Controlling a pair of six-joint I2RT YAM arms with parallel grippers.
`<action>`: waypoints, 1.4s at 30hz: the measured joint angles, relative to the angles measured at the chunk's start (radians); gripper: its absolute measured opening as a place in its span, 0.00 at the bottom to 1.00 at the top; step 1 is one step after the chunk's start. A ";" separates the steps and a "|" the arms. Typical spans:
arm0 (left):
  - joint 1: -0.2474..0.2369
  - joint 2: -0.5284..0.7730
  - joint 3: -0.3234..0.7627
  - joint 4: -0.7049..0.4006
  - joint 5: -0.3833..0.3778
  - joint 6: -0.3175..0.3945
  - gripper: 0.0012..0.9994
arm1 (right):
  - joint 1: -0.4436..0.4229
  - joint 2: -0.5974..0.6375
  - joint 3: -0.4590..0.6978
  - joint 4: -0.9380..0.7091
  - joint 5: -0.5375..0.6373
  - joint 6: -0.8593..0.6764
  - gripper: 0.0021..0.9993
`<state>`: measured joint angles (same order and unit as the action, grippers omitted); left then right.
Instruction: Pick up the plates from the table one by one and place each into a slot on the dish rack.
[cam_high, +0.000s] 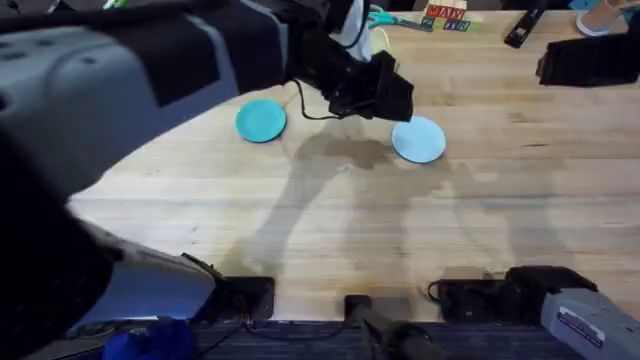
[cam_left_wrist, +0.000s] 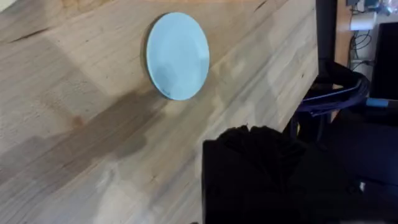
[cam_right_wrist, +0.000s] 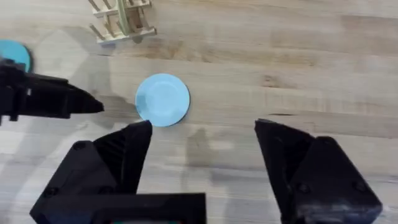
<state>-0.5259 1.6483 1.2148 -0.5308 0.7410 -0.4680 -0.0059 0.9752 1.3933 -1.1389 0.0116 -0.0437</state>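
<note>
1. the pale blue round plastic plate (cam_high: 418, 139) lies flat on the light wooden plank table (cam_high: 330, 220), just beside and below the left gripper (cam_high: 385, 90), which hangs over it; its fingers are closed.
2. the right gripper (cam_right_wrist: 203, 140) is spread wide, empty, the plate well ahead of it.
3. the teal round plastic plate (cam_high: 261, 120) lies farther off, on the left gripper's other side.
4. the pale wooden peg dish rack (cam_right_wrist: 122, 20) stands beyond the blue plate; the left arm looks nearer.

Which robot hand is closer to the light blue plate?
The left one. The left gripper hovers just beside the pale blue plate, toward the teal plate. The right gripper is open and sits farther back, off to the right.
</note>
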 joint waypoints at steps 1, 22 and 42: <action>-0.003 0.011 0.000 0.008 0.000 -0.008 0.04 | 0.000 0.000 0.000 0.000 0.000 0.000 1.00; -0.008 0.219 -0.002 0.143 -0.001 -0.102 0.04 | 0.000 0.000 0.000 0.000 0.000 0.000 0.99; -0.030 0.260 -0.003 0.222 -0.040 -0.154 0.04 | 0.000 0.038 0.000 0.001 0.000 0.000 0.99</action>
<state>-0.5560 1.9083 1.2114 -0.3092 0.7013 -0.6224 -0.0059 1.0137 1.3937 -1.1384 0.0116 -0.0437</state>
